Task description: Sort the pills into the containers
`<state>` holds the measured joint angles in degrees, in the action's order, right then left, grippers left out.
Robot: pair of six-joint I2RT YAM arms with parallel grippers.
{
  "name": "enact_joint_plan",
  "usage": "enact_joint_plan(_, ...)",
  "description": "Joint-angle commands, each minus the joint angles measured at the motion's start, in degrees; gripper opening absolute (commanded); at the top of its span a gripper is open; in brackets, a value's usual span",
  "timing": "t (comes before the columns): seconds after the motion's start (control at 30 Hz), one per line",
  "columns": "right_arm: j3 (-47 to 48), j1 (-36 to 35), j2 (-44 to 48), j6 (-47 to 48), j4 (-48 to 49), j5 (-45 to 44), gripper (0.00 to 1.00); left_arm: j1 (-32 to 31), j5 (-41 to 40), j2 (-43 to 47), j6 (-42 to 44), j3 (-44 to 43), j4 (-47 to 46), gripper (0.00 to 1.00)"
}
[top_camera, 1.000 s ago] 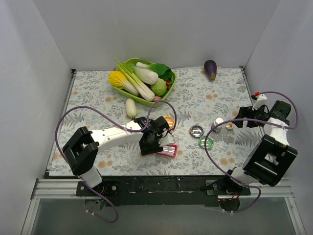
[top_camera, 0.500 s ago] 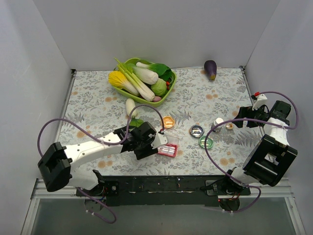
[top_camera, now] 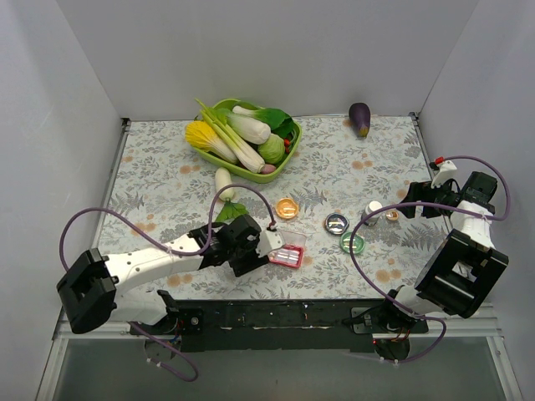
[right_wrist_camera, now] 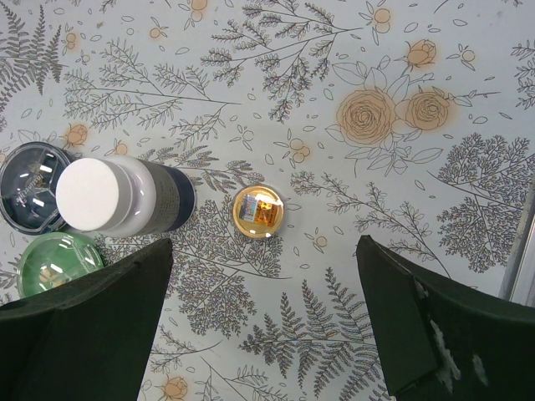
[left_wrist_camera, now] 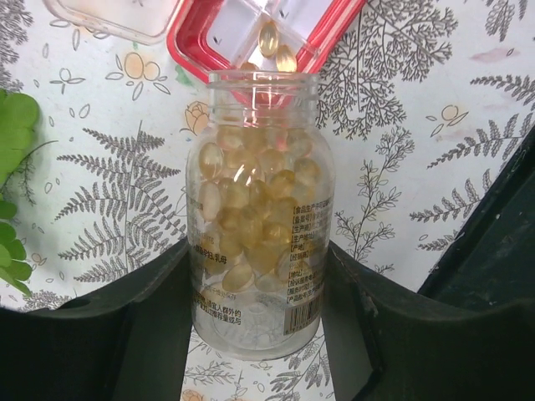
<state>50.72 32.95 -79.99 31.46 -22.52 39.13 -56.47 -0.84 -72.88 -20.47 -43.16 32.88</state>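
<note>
The left gripper [left_wrist_camera: 261, 292] is clamped on a clear plastic bottle [left_wrist_camera: 259, 192], uncapped and filled with amber oval pills [left_wrist_camera: 251, 209]. The print on its label is too small to read. The bottle mouth meets the red compartment box [left_wrist_camera: 177, 38], and two pills lie in one compartment. Only the left wrist view resolves the pills. Right of the box, the right wrist view shows a white-capped dark bottle [right_wrist_camera: 125, 200], a gold cap [right_wrist_camera: 257, 210], and the right gripper [right_wrist_camera: 263, 251] spread wide and empty.

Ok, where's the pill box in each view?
Top external: pill box sits low centre, near the table's front edge.
Left wrist: at the top edge, just beyond the bottle mouth.
Right wrist: not in view.
Shared landmark: the green leaf, left of the box in both views.
</note>
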Motion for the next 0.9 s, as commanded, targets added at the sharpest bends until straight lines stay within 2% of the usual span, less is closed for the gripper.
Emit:
enact_joint_plan(0.0,-0.4,0.4,-0.3,-0.1,0.4,0.4,0.98,0.6,0.8,6.4,-1.1,2.1,-7.5,0.0)
enact_joint_plan(0.23,-0.6,0.4,1.9,0.9,1.0,1.2,0.98,1.6,7.4,22.0,-3.5,10.7,-23.8,0.0)
enact_joint_plan(0.43,0.7,0.4,4.6,3.4,-0.1,3.6,0.98,1.6,13.0,33.3,-8.7,18.9,-46.5,0.0)
enact_joint_plan(0.53,1.8,0.3,6.2,5.5,-1.5,3.5,0.98,1.6,14.8,36.0,-12.5,22.1,-62.3,0.0)
enact_joint_plan(0.57,2.3,0.3,6.9,6.1,-1.7,3.4,0.98,1.6,15.4,36.2,-15.8,24.7,-72.1,0.0)
enact_joint_plan(0.63,3.0,0.2,9.1,7.6,-1.4,3.7,0.98,1.7,16.2,36.4,-18.9,27.5,-82.8,0.0)
enact_joint_plan(0.67,2.8,0.3,10.0,8.3,1.5,4.5,0.98,1.6,16.3,35.5,-21.3,29.9,-93.0,0.0)
enact_joint_plan(0.73,1.3,0.3,11.2,4.3,5.3,4.7,0.98,1.7,17.1,33.9,-23.1,31.8,-104.0,0.0)
enact_joint_plan(0.77,1.7,0.2,10.7,2.3,6.3,5.0,0.98,1.8,17.6,32.2,-23.6,32.3,-105.5,0.0)
enact_joint_plan(0.87,11.0,0.2,5.2,9.9,-7.0,12.3,0.97,2.2,20.5,31.6,-24.5,31.5,-104.3,0.0)
